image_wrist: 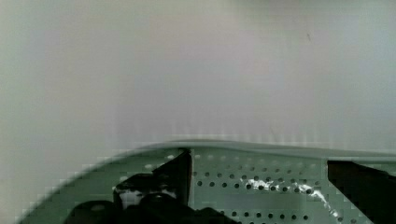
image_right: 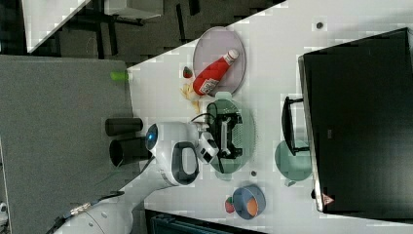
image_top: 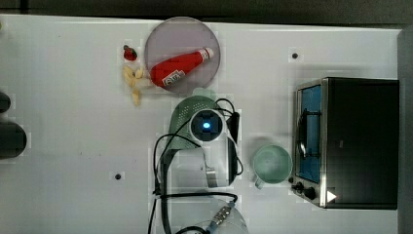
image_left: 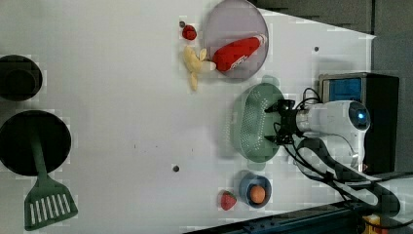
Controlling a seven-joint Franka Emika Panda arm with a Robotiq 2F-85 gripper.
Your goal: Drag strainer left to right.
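The strainer (image_left: 255, 122) is seen on the white table (image_left: 122, 122), just below the purple plate (image_top: 182, 34) in the top view and to the left of the mint-green mug (image_top: 272, 164) there. The gripper (image_left: 282, 122) is held spread wide, grasping nothing, its fingers lowered inside the bowl. The reach is judged done; the drag itself appears already under way.

Bright, even overhead lighting; soft shadows on white counter (image_top: 73, 146); blocky compression artefacts throughout; wrist view blurred.

One strainer (image_left: 253, 122), one mug (image_top: 271, 165), two strawberries (image_left: 189, 32), one ketchup bottle (image_top: 179, 69), one toaster oven (image_top: 348, 142).
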